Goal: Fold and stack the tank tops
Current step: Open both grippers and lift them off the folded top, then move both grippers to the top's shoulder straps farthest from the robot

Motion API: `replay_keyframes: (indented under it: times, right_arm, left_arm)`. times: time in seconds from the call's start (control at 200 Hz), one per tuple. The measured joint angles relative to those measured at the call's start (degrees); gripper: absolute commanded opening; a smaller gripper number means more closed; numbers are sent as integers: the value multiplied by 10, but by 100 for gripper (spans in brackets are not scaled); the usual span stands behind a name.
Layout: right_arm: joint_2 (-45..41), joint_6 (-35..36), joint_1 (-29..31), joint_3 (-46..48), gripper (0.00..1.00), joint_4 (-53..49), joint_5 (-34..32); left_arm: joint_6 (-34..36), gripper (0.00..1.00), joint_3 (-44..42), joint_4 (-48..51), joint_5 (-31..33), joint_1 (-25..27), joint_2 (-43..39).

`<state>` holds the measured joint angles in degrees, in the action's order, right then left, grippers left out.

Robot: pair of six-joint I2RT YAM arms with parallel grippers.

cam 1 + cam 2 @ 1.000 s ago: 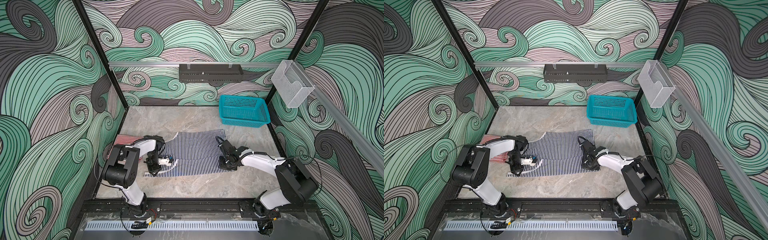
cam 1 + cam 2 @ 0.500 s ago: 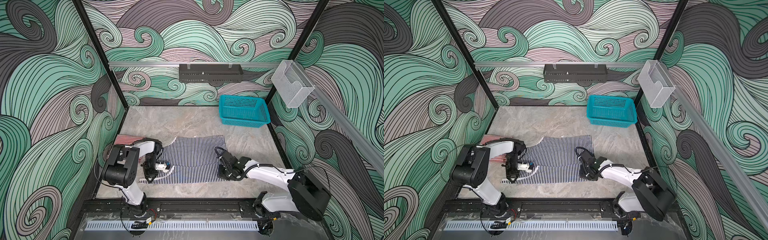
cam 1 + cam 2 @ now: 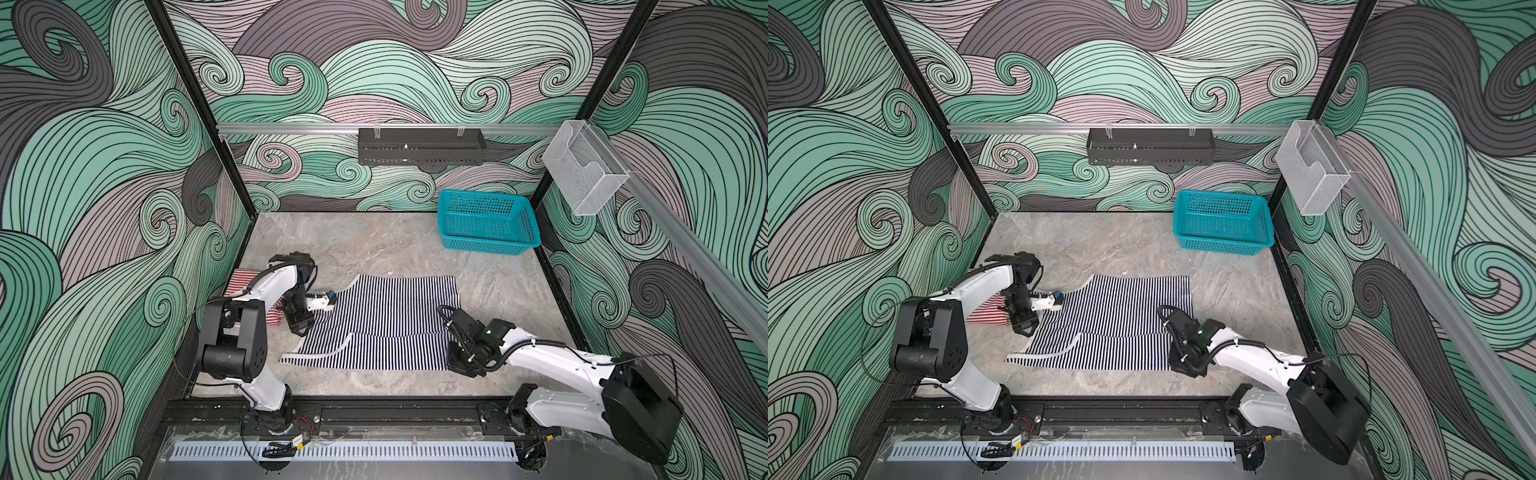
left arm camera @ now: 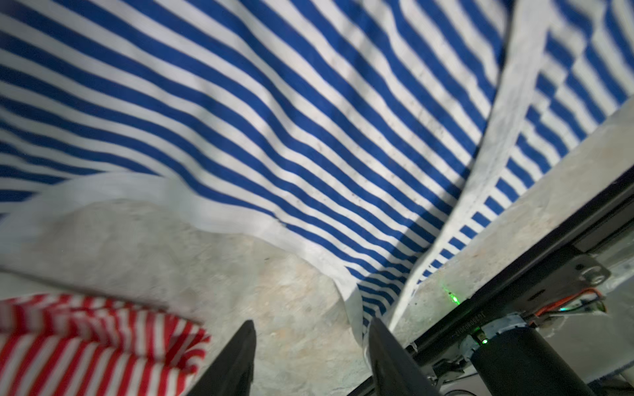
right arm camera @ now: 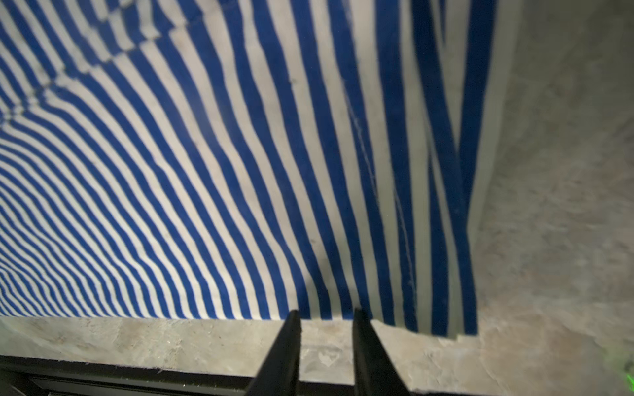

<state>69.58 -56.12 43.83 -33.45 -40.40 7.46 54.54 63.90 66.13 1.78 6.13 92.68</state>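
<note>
The navy-and-white tank top (image 3: 386, 299) (image 3: 1121, 303) lies flat mid-table, its near part folded over in a band along the front. Its stripes fill the left wrist view (image 4: 274, 120) and the right wrist view (image 5: 206, 171). The red-and-white tank top (image 3: 240, 281) (image 3: 984, 312) (image 4: 85, 343) lies folded flat at the left, mostly under the left arm. My left gripper (image 3: 300, 330) (image 3: 1022, 328) (image 4: 310, 322) is open over bare table beside the navy top's white-trimmed strap. My right gripper (image 3: 457, 365) (image 3: 1179, 365) (image 5: 325, 312) is open at the folded band's right end, with the navy top's edge between its tips.
A teal mesh basket (image 3: 486, 224) (image 3: 1223, 224) stands at the back right. A black rack (image 3: 419, 145) hangs on the back wall and a clear holder (image 3: 582, 170) on the right wall. A black rail (image 3: 374, 411) runs along the table's front edge.
Both grippers pulled an edge of the navy top toward the front, laying a folded band there, then opened and let go of it. The left gripper has drawn back a little.
</note>
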Motion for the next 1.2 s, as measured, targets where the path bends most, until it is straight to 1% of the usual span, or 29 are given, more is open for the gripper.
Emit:
replay_keyframes:
  times: [0.03,0.11,0.175,0.24,0.37,0.39,0.465,0.546,0.646,0.766,0.896,1.201]
  right_arm:
    - [2,3,-6,-14,54,-8,-2]
    - [12,22,-32,-63,55,-21,-7]
    - [34,44,-66,-113,55,-23,-13]
    - [61,68,-104,-159,55,-18,-17]
    - [138,129,-186,-248,55,-7,-18]
    - [151,137,-195,-260,53,-5,-17]
    - [207,171,-234,-308,41,0,-15]
    - [265,199,-268,-353,33,8,-13]
    - [333,226,-299,-396,28,18,-10]
    - [409,246,-322,-438,29,29,-10]
    - [458,259,-324,-470,32,33,-7]
    - [482,273,-326,-515,33,34,-11]
  left_arm:
    - [-1,59,16,4,-5,0,-2]
    - [-11,60,55,6,-19,0,-2]
    - [-29,61,90,3,-27,0,12]
    - [-57,61,143,1,-39,1,47]
    - [-116,66,275,-5,-82,6,149]
    - [-129,66,295,-7,-88,8,166]
    - [-159,69,355,-10,-105,17,219]
    - [-191,69,407,-11,-118,31,268]
    - [-224,69,465,-7,-135,48,327]
    - [-254,69,490,-10,-143,66,372]
    - [-275,70,496,-12,-142,80,398]
    - [-308,70,495,-28,-143,88,406]
